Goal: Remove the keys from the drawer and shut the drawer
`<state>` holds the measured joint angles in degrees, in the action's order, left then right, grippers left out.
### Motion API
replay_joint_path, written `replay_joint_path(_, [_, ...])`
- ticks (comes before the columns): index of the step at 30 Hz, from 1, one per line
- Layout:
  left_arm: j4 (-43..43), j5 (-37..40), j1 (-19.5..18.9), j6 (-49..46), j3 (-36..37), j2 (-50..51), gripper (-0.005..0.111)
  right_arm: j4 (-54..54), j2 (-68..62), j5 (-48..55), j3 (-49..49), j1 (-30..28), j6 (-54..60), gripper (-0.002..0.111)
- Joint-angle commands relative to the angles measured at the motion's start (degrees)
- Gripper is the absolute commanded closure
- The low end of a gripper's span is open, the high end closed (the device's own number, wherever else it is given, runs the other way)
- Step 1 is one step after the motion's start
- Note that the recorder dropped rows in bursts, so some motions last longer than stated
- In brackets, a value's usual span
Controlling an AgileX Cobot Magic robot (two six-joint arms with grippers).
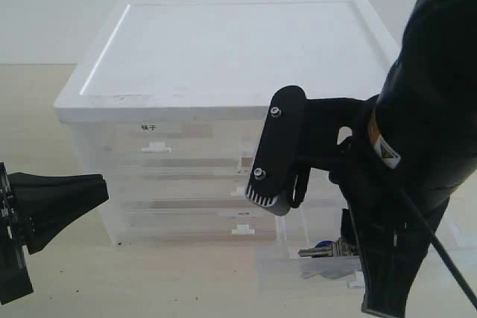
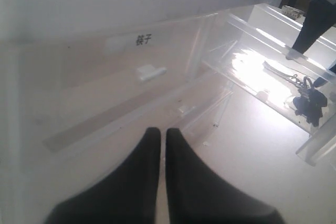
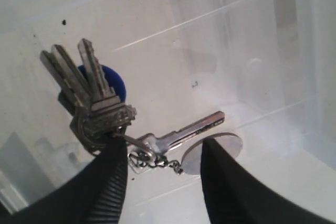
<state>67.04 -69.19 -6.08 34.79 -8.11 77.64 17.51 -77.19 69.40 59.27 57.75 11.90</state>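
Note:
The keys (image 3: 100, 108) lie on the floor of the pulled-out translucent drawer (image 3: 236, 45): several silver keys fanned over a round blue tag, one key pointing sideways, and a grey disc (image 3: 231, 145) on a short chain. My right gripper (image 3: 164, 145) stands open just over them, one finger by the ring and the other over the disc. In the exterior view the keys (image 1: 322, 249) show in the drawer (image 1: 272, 267) at the cabinet's lower right, under the right arm (image 1: 417, 147). My left gripper (image 1: 100, 188) is shut, empty, left of the cabinet.
The cabinet (image 1: 223, 42) has a white lid and stacked translucent drawers. A half-width drawer with a dark-character label (image 2: 143, 39) and white tab handle (image 2: 150, 72) faces my left gripper (image 2: 164, 132). The open drawer (image 2: 247, 35) juts out beside it, keys (image 2: 307, 98) inside.

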Motion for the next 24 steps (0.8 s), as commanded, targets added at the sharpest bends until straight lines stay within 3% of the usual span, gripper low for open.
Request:
replay_joint_path(1, [-0.2,-0.8,-0.1,0.3,0.0,0.4,0.102,-0.7,-0.3,-0.6,0.1,-0.1,1.6,0.067])
replay_joint_path(12, [0.0,-0.8,-0.1,0.3,0.0,0.4,0.102,6.5,-5.6,-1.5,0.0,-0.1,-3.0,0.067])
replay_joint_path(14, [0.0,-0.8,-0.1,0.3,0.0,0.4,0.102,7.7,-5.4,-2.3,0.0,-0.1,-3.7,0.074])
replay_joint_path(18, [0.0,-0.8,-0.1,0.3,0.0,0.4,0.102,14.9,-5.3,-4.6,0.0,-0.1,-9.5,0.106])
replay_joint_path(24, [0.3,-0.8,-0.1,0.3,0.0,0.4,0.102,23.0,-5.3,-6.5,0.0,-0.1,-17.9,0.108])
